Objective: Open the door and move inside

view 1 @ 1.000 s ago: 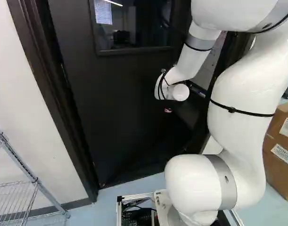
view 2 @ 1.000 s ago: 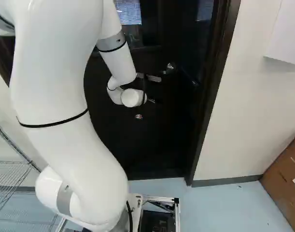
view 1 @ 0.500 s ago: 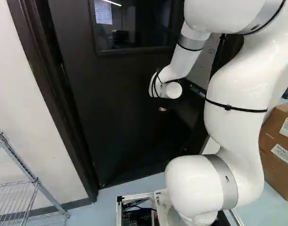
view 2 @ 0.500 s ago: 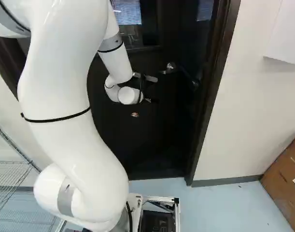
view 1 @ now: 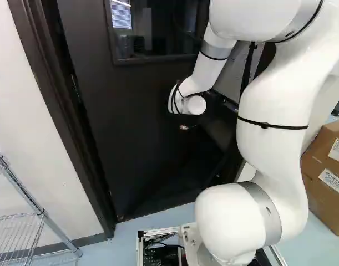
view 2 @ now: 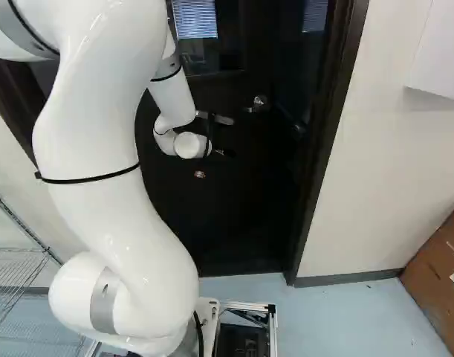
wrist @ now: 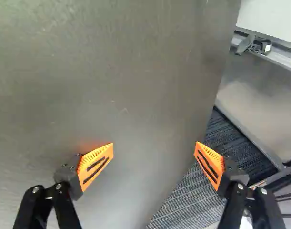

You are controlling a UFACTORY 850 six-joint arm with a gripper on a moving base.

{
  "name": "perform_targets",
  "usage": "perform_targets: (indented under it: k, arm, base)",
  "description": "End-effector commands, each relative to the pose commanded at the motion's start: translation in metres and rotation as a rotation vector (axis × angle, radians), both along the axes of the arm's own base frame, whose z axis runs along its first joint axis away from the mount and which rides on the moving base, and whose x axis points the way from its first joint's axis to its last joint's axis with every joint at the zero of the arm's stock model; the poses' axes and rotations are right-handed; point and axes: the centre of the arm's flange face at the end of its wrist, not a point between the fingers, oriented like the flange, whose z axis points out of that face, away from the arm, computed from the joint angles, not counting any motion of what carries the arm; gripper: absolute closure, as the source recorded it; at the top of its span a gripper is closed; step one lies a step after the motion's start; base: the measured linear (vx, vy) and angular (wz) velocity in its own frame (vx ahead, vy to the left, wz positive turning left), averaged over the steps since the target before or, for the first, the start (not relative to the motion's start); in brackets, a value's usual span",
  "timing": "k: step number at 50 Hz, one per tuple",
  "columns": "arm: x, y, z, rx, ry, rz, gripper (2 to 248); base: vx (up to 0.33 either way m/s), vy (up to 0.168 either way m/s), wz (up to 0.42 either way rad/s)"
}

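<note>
The smooth, dark door is being faced by the gripper, its ribbed orange pads being spread wide, with nothing being grasped. Carpet (finely striped) is being exposed beyond the door's straight edge; a shiny metal handle is being borne by the door.

Soft, bright light whitens the wall, while the door darkens toward its bottom edge (a pale streak glares in its window).
</note>
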Motion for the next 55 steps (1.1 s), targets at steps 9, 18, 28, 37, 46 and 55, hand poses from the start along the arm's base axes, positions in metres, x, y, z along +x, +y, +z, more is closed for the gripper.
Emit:
perform_targets:
  k: [9, 18, 28, 37, 46, 55]
  arm:
    - [0.003, 0.014, 0.000, 0.000, -0.002, 0.027, 3]
    - [0.005, 0.028, 0.000, 0.000, -0.003, 0.054, 3]
    - [0.007, 0.043, -0.001, 0.000, -0.005, 0.084, 3]
    - [0.008, 0.057, -0.001, 0.001, -0.006, 0.111, 3]
    - [0.008, 0.071, -0.001, 0.001, -0.007, 0.138, 3]
    - [0.009, 0.085, -0.001, 0.001, -0.008, 0.164, 3]
  base:
    - [0.000, 0.000, 0.000]
    - [0.000, 0.000, 0.000]
    - [0.000, 0.000, 0.000]
    - [0.000, 0.000, 0.000]
    - [0.000, 0.000, 0.000]
    - [0.000, 0.000, 0.000]
